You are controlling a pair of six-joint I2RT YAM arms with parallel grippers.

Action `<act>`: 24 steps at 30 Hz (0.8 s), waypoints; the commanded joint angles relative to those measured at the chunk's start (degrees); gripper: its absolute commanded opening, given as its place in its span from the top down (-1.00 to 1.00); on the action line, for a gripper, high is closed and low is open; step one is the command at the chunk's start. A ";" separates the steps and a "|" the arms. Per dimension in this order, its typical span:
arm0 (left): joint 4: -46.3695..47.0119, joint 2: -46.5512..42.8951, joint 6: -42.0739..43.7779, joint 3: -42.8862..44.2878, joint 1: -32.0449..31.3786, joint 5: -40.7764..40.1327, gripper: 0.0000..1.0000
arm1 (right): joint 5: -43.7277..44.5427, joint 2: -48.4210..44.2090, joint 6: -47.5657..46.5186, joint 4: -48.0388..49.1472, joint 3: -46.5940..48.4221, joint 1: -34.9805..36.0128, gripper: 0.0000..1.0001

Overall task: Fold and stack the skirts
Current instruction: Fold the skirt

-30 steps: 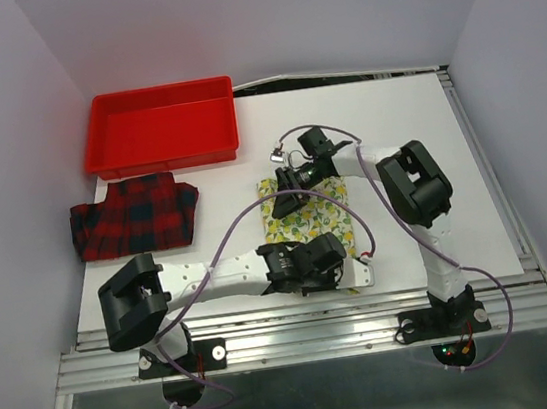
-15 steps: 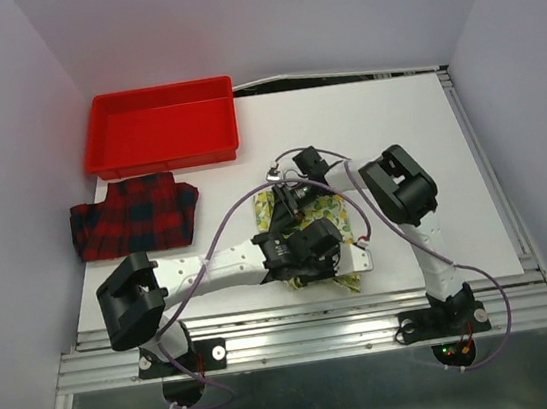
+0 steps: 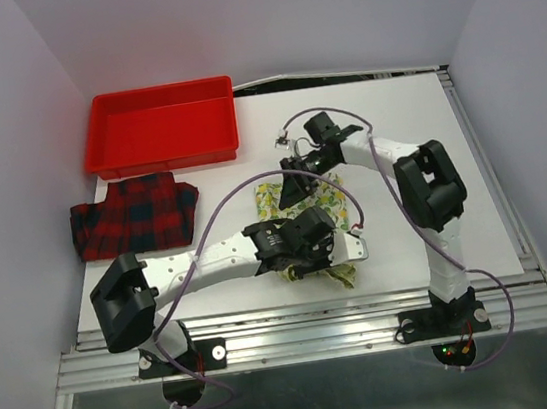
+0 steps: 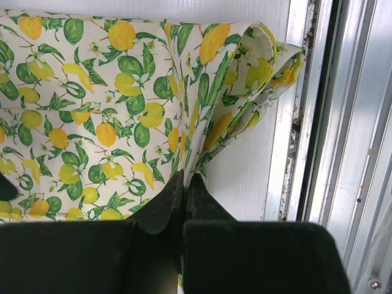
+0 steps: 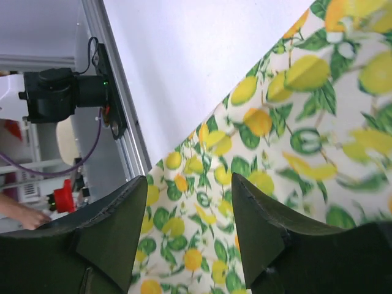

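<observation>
The lemon skirt (image 3: 325,200) lies partly folded at the table's near middle, between both arms. My left gripper (image 3: 329,258) is low at its near edge, shut on a raised fold of the cloth; the left wrist view shows the black fingertips (image 4: 174,184) pinching the lemon skirt (image 4: 92,104) beside the metal rail. My right gripper (image 3: 289,184) hovers over the far edge, open and empty, with the lemon skirt (image 5: 294,141) below its fingers (image 5: 122,208). The red-and-black plaid skirt (image 3: 134,215) lies flat at the left, apart from both grippers.
A red plastic tray (image 3: 167,158) stands at the back left, just behind the plaid skirt. The table's aluminium rail (image 3: 310,331) runs along the near edge, close to the left gripper and seen in its wrist view (image 4: 343,122). Cables loop over both arms.
My right gripper came toward the near edge over the lemon skirt, then drew back to the far edge, open. The skirt now looks more bunched. My left gripper stayed shut and rose slightly.
</observation>
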 commanded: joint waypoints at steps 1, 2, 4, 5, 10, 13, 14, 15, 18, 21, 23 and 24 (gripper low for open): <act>-1.00 -3.53 -0.92 1.31 0.09 1.61 1.00 | 4.63 -7.22 -15.64 -18.57 0.68 -4.88 -0.25; -1.00 -3.70 -1.10 1.14 0.09 1.78 1.00 | 4.90 -7.40 -17.51 -20.78 -0.03 -5.68 -0.24; -0.82 -3.79 -1.36 1.14 0.18 1.96 1.00 | 4.29 -7.49 -21.89 -26.22 -2.83 -7.52 -0.20; -0.73 -3.79 -1.45 1.05 0.18 1.96 1.00 | 3.68 -7.66 -22.88 -27.21 -4.33 -7.53 -0.19; -0.73 -3.18 -1.89 1.84 1.41 2.92 1.00 | 3.05 -5.92 -25.87 -29.33 -12.60 -8.06 -0.13; -1.08 -2.65 -2.24 2.54 2.46 4.06 1.00 | 6.47 -2.76 -26.67 -28.72 -15.59 -8.59 -0.09; -1.17 -2.65 -2.16 2.89 2.55 4.15 1.00 | 7.87 -2.31 -26.84 -27.93 -16.29 -9.28 -0.09; -1.26 -2.82 -2.15 2.98 2.73 4.16 1.00 | 9.63 -2.04 -26.67 -27.05 -17.69 -9.29 -0.09; -1.43 -3.44 -1.37 3.42 3.08 4.24 1.00 | 17.63 -1.16 -25.70 -20.73 -20.25 -9.29 -0.08; -3.28 -3.96 -0.31 4.39 3.08 5.21 1.00 | 18.26 -2.04 -25.70 -20.27 -17.29 -9.29 -0.12; -4.51 -5.01 0.13 4.30 3.08 7.14 1.00 | 16.33 -3.62 -26.49 -24.22 -12.98 -9.29 -0.19; -4.86 -5.28 0.22 4.22 3.08 8.10 1.00 | 15.80 -5.02 -26.75 -25.89 -10.18 -9.29 -0.26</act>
